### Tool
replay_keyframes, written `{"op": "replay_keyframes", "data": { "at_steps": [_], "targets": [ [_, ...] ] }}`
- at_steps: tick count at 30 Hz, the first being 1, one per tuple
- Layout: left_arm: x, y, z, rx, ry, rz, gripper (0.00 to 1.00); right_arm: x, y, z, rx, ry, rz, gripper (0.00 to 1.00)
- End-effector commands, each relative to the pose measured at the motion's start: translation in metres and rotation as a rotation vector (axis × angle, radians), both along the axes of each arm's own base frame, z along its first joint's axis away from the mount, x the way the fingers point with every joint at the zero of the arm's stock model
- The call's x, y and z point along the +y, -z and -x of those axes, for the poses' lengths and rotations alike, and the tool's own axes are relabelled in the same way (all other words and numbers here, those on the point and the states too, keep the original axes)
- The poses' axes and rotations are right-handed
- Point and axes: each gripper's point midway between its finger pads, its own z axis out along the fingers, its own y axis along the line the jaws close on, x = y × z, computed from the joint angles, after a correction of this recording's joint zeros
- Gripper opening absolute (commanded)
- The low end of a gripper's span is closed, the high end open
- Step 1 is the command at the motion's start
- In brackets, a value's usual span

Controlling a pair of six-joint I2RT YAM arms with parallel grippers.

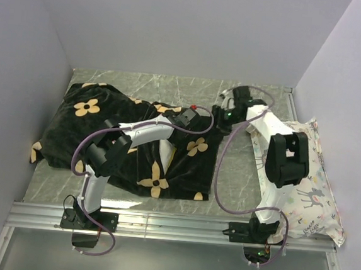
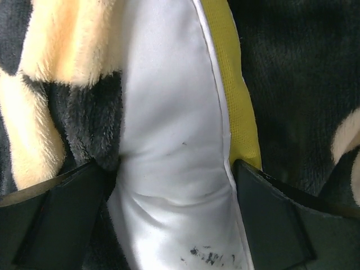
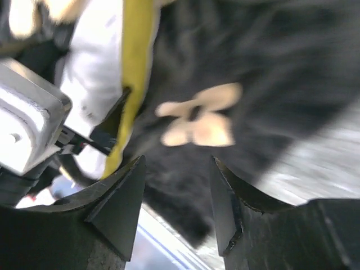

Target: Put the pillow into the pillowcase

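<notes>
- Jaws of left gripper (image 2: 174,180): open around the pillow (image 2: 169,112), white face and yellow band lying between them.
- Jaws of right gripper (image 3: 177,191): apart, nothing between them; view blurred.
- Pillow mostly wrapped in the pillowcase (image 1: 104,135) on the tabletop (image 1: 234,171); only a white strip shows from above.
- Right gripper hangs at the pillowcase's right edge, near the left gripper.

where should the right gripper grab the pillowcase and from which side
Probably the black plush edge of the pillowcase beside the yellow band of the pillow, approached from the right. The left gripper is open around the pillow there, so that looks like the case's mouth, and the fabric lies loose enough to pinch. The right gripper is open just in front of it.
</notes>
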Motion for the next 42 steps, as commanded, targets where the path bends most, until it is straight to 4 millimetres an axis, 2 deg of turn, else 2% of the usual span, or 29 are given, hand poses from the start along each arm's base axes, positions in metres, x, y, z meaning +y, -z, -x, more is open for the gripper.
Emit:
{"op": "replay_keyframes", "data": {
  "at_steps": [1, 4, 5, 7, 8, 9, 10, 11, 12, 13, 14, 15, 16, 17, 19, 20, 22, 23, 25, 26, 27, 29, 30, 34, 35, 37, 38, 40, 42],
  "targets": [
    [0.016, 0.016, -0.001, 0.03, -0.084, -0.047, 0.99, 0.044, 0.025, 0.029, 0.114, -0.078, -0.093, 0.55],
    [0.012, 0.027, 0.003, 0.141, -0.088, 0.007, 0.94, 0.036, 0.061, 0.029, 0.188, -0.041, -0.007, 0.52],
    [0.016, 0.025, -0.004, 0.164, -0.103, 0.046, 0.89, 0.032, 0.073, 0.028, 0.211, -0.027, 0.032, 0.52],
    [0.006, 0.027, 0.001, 0.287, -0.077, 0.176, 0.76, 0.022, 0.087, 0.022, 0.218, -0.004, 0.094, 0.52],
    [0.011, 0.019, -0.01, 0.299, -0.098, 0.235, 0.54, 0.018, 0.094, 0.021, 0.236, -0.002, 0.129, 0.53],
    [0.008, 0.016, -0.008, 0.34, -0.083, 0.293, 0.43, 0.015, 0.098, 0.018, 0.236, 0.0, 0.148, 0.53],
    [0.007, 0.007, -0.01, 0.355, -0.073, 0.338, 0.23, 0.01, 0.103, 0.016, 0.236, 0.009, 0.182, 0.54],
    [0.016, -0.002, -0.018, 0.373, -0.073, 0.398, 0.13, 0.008, 0.104, 0.01, 0.243, 0.021, 0.193, 0.55],
    [0.009, -0.017, -0.012, 0.423, -0.024, 0.501, 0.0, 0.009, 0.101, 0.002, 0.23, 0.021, 0.192, 0.56],
    [0.005, -0.03, -0.01, 0.452, -0.001, 0.587, 0.0, 0.006, 0.107, 0.007, 0.255, 0.019, 0.2, 0.57],
    [0.005, -0.04, -0.005, 0.487, 0.07, 0.666, 0.0, 0.005, 0.106, 0.0, 0.247, 0.025, 0.211, 0.57],
    [0.014, -0.058, -0.008, 0.512, 0.089, 0.794, 0.0, 0.0, 0.107, -0.002, 0.25, 0.026, 0.225, 0.59],
    [0.001, -0.092, 0.006, 0.572, 0.197, 0.989, 0.0, -0.001, 0.104, -0.007, 0.237, 0.026, 0.227, 0.59],
    [0.012, -0.103, 0.008, 0.604, 0.215, 1.088, 0.0, -0.005, 0.105, -0.008, 0.236, 0.021, 0.237, 0.59],
    [0.012, -0.118, 0.022, 0.659, 0.295, 1.194, 0.0, -0.007, 0.098, -0.015, 0.207, 0.019, 0.236, 0.59],
    [0.01, -0.129, 0.037, 0.686, 0.394, 1.248, 0.0, -0.006, 0.089, -0.022, 0.16, 0.014, 0.23, 0.57],
    [0.008, -0.139, 0.045, 0.677, 0.464, 1.299, 0.0, -0.003, 0.073, -0.027, 0.101, 0.019, 0.201, 0.56],
    [0.005, -0.141, 0.046, 0.675, 0.487, 1.344, 0.0, 0.003, 0.047, -0.039, 0.01, 0.038, 0.159, 0.56],
    [0.001, -0.148, 0.045, 0.679, 0.476, 1.38, 0.0, 0.015, 0.022, -0.04, -0.05, 0.048, 0.083, 0.56],
    [-0.001, -0.142, 0.045, 0.692, 0.436, 1.378, 0.01, 0.022, -0.008, -0.049, -0.14, 0.073, 0.041, 0.54],
    [-0.005, -0.145, 0.032, 0.61, 0.494, 1.38, 0.01, 0.027, -0.018, -0.049, -0.167, 0.075, 0.021, 0.54],
    [-0.011, -0.146, 0.028, 0.628, 0.433, 1.408, 0.0, 0.043, -0.038, -0.046, -0.216, 0.077, -0.01, 0.52],
    [-0.017, -0.152, 0.017, 0.555, 0.49, 1.41, 0.0, 0.049, -0.041, -0.044, -0.221, 0.074, -0.022, 0.51],
    [-0.045, -0.161, 0.0, 0.538, 0.498, 1.461, 0.0, 0.079, -0.024, -0.018, -0.067, 0.053, -0.123, 0.35],
    [-0.053, -0.161, -0.001, 0.536, 0.507, 1.468, 0.0, 0.084, -0.016, -0.014, -0.022, 0.07, -0.139, 0.24],
    [-0.061, -0.164, -0.01, 0.522, 0.508, 1.504, 0.01, 0.081, 0.003, 0.003, 0.036, 0.08, -0.139, 0.12],
    [-0.065, -0.163, -0.01, 0.533, 0.508, 1.517, 0.0, 0.081, 0.001, 0.003, 0.029, 0.099, -0.149, 0.07],
    [-0.068, -0.161, -0.011, 0.564, 0.468, 1.556, 0.01, 0.082, 0.008, 0.007, 0.045, 0.117, -0.162, 0.06],
    [-0.073, -0.169, -0.011, 0.527, 0.526, 1.582, 0.01, 0.088, 0.015, -0.004, 0.036, 0.146, -0.162, 0.1]
  ]
}}
